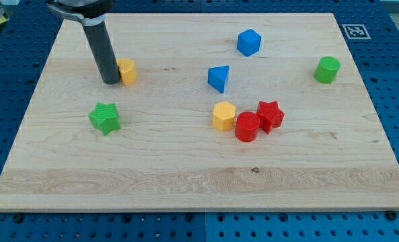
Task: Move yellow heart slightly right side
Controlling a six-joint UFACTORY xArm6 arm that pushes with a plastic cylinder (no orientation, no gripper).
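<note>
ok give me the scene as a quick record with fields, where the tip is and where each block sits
tip: my tip at the view's upper left, touching the left side of the yellow heart
green star: below the heart
blue blocks: blue cube near the top, blue triangular block centre
cluster: yellow hexagon, red cylinder, red star, close together
green cylinder: far right
board: wooden board

My tip rests on the board near its top-left corner, the dark rod nearly upright.
</note>
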